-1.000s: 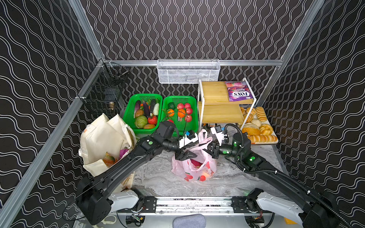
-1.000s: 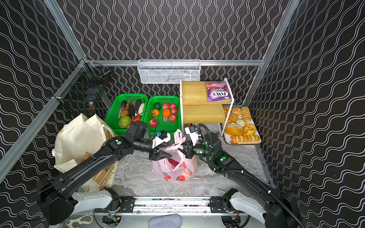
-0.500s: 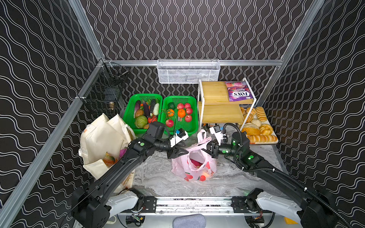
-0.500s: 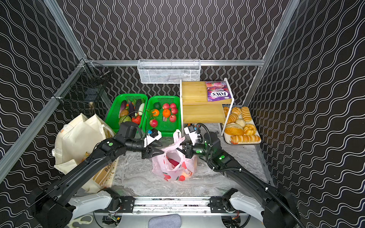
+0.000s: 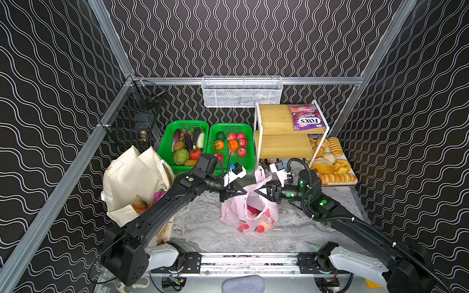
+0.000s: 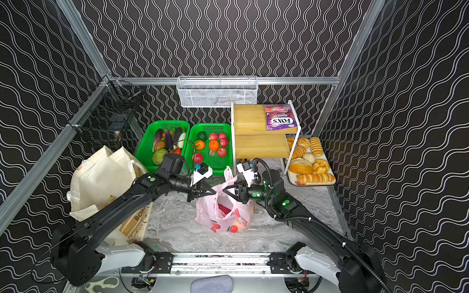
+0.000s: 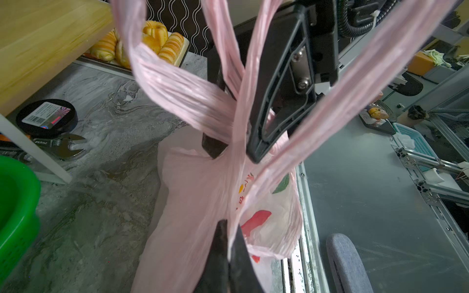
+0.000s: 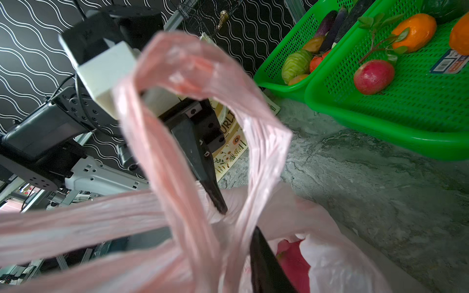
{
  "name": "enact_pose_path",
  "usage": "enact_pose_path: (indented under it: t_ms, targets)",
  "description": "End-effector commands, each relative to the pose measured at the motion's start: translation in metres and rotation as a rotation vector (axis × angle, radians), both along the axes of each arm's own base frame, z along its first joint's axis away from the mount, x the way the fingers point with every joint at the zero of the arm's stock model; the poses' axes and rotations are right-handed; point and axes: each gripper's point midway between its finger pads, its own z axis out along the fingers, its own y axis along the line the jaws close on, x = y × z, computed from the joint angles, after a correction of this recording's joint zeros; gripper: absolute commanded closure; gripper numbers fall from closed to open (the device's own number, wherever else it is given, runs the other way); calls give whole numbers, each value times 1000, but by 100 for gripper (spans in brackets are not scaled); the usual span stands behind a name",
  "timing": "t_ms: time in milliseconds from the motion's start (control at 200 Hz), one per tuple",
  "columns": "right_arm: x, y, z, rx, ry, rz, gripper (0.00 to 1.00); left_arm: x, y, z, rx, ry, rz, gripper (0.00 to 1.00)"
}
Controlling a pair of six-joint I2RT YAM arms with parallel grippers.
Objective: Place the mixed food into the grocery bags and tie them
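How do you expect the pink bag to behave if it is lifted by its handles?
Likely floppy: the bag is thin film slumped on the table. Its handles bunch into narrow strands, so they may slip. The food inside would probably make it sag.

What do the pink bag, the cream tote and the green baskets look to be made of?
The pink bag: thin glossy plastic film; translucent, handles bunch into fine pleats.
The cream tote: matte woven cloth, probably canvas; soft folds.
The green baskets: shiny moulded plastic; perforated mesh walls.
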Motion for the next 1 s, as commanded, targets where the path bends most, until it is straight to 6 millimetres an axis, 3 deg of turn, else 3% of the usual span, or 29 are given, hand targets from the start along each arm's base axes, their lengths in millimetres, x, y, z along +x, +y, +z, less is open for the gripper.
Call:
enact_pose_path:
  t_ms: [0,175,435,996]
  targets:
    - [-2,-4,-2,-16,-24,-7,54,-1,-4,13,-51,-13,-17,100]
    - [-5,-9,-7,-48,-25,-18,38,-1,-5,13,-54,-3,-22,100]
    - [-3,-25,-6,-84,-64,-111,24,2,-6,11,-56,-1,-6,100]
    - [-28,-45,-5,-92,-116,-119,6,4,-6,13,-71,1,13,100]
